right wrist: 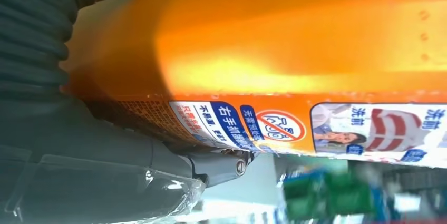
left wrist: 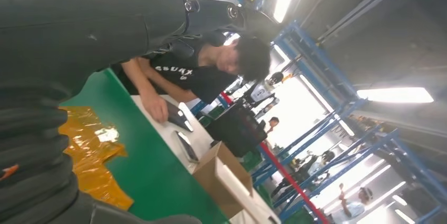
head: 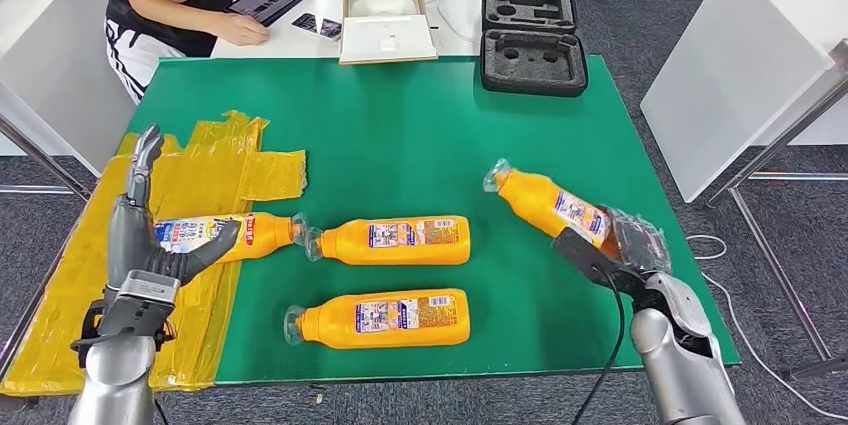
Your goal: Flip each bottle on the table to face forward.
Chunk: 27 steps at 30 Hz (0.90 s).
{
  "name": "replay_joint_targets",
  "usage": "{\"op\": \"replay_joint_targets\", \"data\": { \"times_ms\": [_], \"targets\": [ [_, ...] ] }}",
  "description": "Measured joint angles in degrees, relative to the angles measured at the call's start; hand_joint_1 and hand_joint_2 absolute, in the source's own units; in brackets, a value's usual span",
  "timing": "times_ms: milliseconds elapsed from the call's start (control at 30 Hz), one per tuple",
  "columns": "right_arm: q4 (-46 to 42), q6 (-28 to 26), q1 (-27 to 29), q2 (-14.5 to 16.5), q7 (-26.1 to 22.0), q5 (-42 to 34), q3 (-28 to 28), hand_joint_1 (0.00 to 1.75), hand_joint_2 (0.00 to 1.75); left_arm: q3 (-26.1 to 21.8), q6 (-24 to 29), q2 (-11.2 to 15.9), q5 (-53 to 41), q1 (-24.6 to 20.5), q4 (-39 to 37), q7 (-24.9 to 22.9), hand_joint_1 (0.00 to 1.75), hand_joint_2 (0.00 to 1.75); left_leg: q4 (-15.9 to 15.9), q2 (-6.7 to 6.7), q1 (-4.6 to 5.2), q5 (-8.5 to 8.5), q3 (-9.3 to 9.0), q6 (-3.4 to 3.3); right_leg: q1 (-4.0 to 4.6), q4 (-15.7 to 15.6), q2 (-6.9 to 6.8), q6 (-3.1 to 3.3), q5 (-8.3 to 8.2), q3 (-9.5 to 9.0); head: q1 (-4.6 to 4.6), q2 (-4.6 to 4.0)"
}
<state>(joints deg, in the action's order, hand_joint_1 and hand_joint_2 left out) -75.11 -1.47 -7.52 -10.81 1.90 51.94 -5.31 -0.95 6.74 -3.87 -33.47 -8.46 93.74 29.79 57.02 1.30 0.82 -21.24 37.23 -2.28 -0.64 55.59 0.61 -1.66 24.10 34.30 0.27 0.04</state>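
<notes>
bottles centre table | foam case far edge | taped sheet left

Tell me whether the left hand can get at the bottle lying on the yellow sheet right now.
Probably yes. The left hand is raised open just in front of the bottle on the yellow sheet, overlapping it in the head view, and nothing seems to lie between them; one other bottle's cap touches its cap.

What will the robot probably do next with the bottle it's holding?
Probably turn the bottle upright, cap up, to stand it on the mat. The right hand grips the orange bottle tilted above the green mat, while three others lie flat.
</notes>
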Motion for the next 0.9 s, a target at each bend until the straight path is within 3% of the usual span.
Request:
{"op": "replay_joint_targets", "data": {
  "times_ms": [200,433,700,900],
  "targets": [
    [-6.39,-6.27,0.86,6.24,-2.3,-1.2,-4.5,1.75,1.75,0.43,-2.19,-0.65,-2.57,-0.66,-0.05,-4.59,0.0,1.75,0.0,-0.01,0.0,-0.01,0.1,0.01,-0.01,0.0,0.01,0.01,0.02,0.15,0.01,0.0],
    [-10.05,-9.67,2.39,11.34,-9.11,-7.09,-4.61,1.75,1.75,2.9,-4.49,-1.26,-2.65,-1.94,-1.54,-8.42,0.0,1.75,0.0,-0.01,0.01,0.0,0.13,0.0,-0.02,0.0,0.0,0.01,0.02,0.16,0.01,0.0],
    [-10.43,-6.85,3.15,15.39,-20.71,-19.46,1.43,1.75,1.75,8.04,-9.66,-1.5,6.13,-6.04,-6.24,-11.7,0.0,1.75,0.0,-0.03,-0.01,0.02,0.18,0.01,-0.01,0.0,0.0,0.01,0.01,0.24,0.0,0.0],
    [-8.66,-0.15,1.65,16.33,-26.23,-28.79,7.75,1.75,1.75,14.91,-14.27,-1.51,13.91,-10.76,-9.32,-13.94,0.0,1.75,0.0,-0.03,0.0,0.07,0.24,-0.01,-0.02,0.03,-0.05,0.0,0.0,0.24,0.02,0.0]
  ]
}}
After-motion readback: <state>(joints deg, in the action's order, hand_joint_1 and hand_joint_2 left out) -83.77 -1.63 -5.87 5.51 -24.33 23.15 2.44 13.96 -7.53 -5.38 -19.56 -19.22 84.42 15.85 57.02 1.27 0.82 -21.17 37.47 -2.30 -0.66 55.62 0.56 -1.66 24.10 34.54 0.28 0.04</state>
